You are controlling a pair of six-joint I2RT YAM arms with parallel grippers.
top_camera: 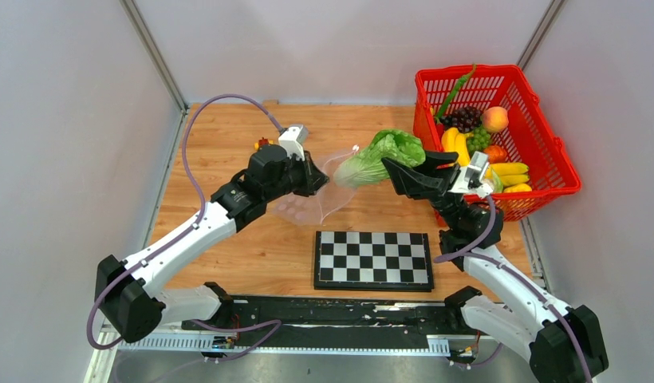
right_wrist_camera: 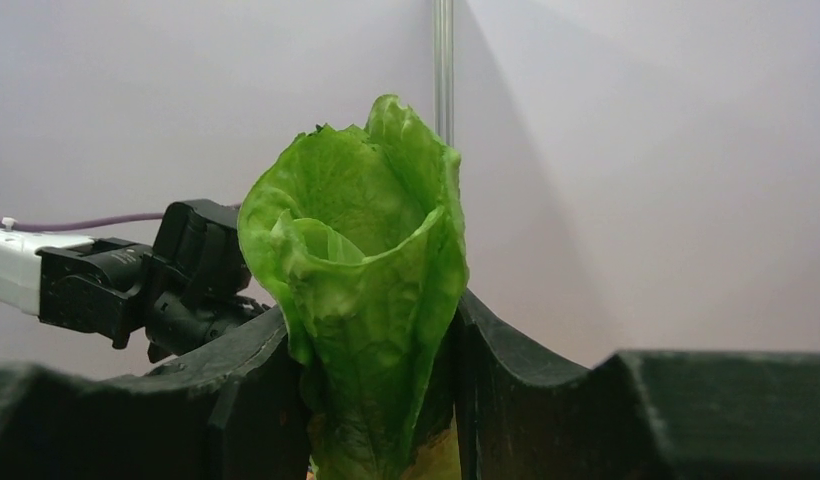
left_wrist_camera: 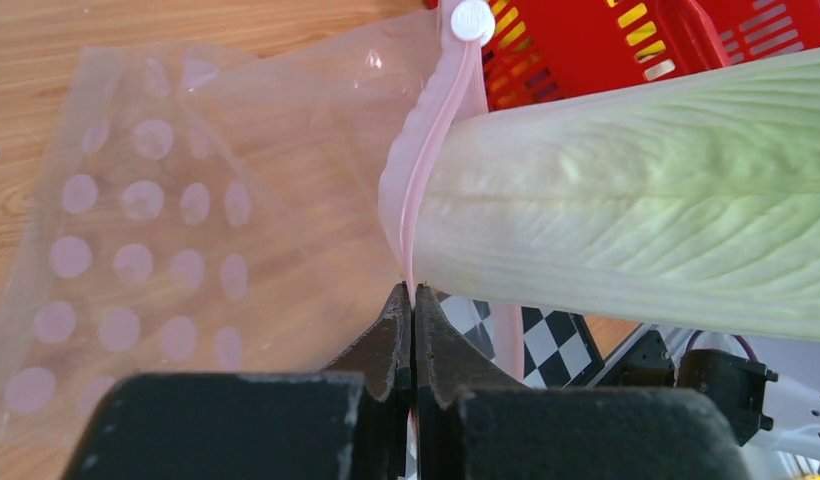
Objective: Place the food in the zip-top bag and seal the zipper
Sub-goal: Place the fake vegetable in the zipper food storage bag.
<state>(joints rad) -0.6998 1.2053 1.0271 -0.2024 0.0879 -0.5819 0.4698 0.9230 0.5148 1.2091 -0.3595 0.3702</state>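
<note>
From above, the left gripper (top_camera: 317, 177) held the zip-top bag (top_camera: 312, 206), and the lettuce (top_camera: 386, 152) reached its mouth. Only the left wrist view showed those jaws clenched on the pink zipper (left_wrist_camera: 434, 140). The right wrist view showed the right gripper (right_wrist_camera: 376, 340) grasping the lettuce.

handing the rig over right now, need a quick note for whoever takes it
Left gripper: shut on the zipper, holding the zip-top bag with its mouth lifted and open.
Right gripper: shut on the lettuce, whose pale base is at the bag mouth.
Done: nothing fully bagged yet.
Left: push the lettuce in and release it, bag the bananas, peach and green grapes from the red basket, then seal the zipper.
</note>
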